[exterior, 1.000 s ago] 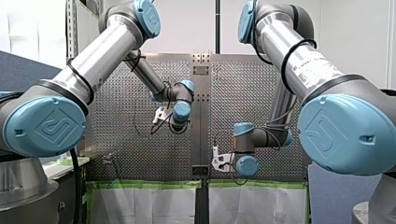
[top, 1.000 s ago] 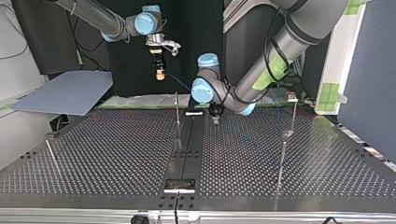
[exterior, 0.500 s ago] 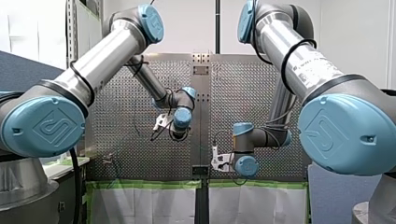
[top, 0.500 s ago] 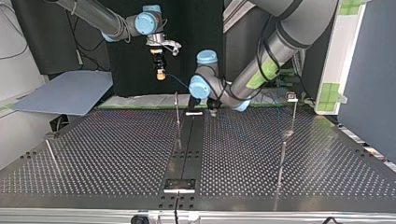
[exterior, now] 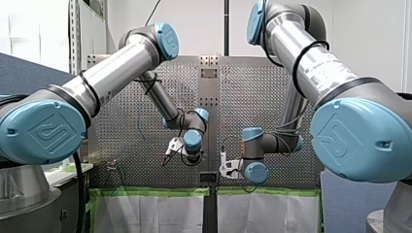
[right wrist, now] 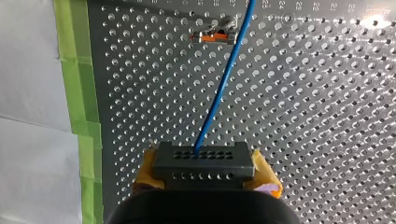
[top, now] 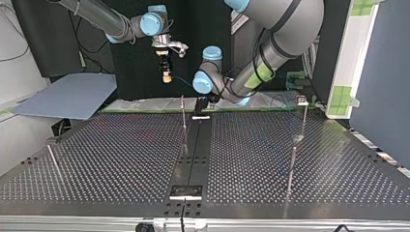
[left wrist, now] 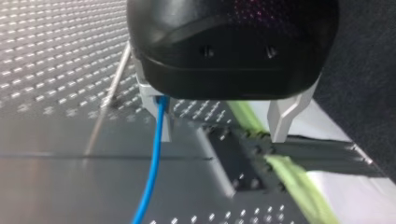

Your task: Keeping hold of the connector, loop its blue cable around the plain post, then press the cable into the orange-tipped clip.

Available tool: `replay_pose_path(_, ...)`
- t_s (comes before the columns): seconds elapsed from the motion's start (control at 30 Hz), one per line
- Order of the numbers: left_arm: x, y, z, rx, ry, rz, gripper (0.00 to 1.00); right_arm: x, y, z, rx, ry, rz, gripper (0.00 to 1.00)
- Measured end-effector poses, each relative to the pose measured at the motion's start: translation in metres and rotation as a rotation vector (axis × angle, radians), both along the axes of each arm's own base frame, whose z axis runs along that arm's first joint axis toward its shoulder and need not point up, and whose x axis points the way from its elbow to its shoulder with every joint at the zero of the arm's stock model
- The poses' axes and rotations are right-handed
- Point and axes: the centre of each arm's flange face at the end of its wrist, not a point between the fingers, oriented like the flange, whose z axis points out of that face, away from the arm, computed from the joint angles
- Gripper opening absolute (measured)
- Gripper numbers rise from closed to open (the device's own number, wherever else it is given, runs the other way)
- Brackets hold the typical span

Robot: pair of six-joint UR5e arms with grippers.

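My left fingers (left wrist: 283, 116), spread beside the blue cable (left wrist: 156, 140), have swung toward nine o'clock in the top view, nearing the plain post (top: 183, 116), so looping looks imminent. My right fingers (right wrist: 145, 171) pinch the connector (right wrist: 201, 158).

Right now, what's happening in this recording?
My right gripper, held high above the perforated table, is shut on the grey connector. Its blue cable runs out past the orange-tipped clip. My left gripper is low at the table's far edge in the top view, open, with the cable running along one finger, close to a plain metal post. No loop around the post shows yet.
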Motion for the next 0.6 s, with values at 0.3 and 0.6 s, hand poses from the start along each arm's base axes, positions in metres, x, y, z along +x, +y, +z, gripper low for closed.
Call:
replay_pose_path(0.3, -0.002, -0.016, -0.004, -0.053, 0.006, -0.064, 0.98, 0.000, 0.000, 0.000, 0.000, 0.000, 0.000, 0.00)
replay_pose_path(0.6, -0.007, -0.033, -0.004, -0.148, 0.003, -0.121, 0.98, -0.001, -0.001, 0.000, -0.003, -0.002, -0.003, 0.00)
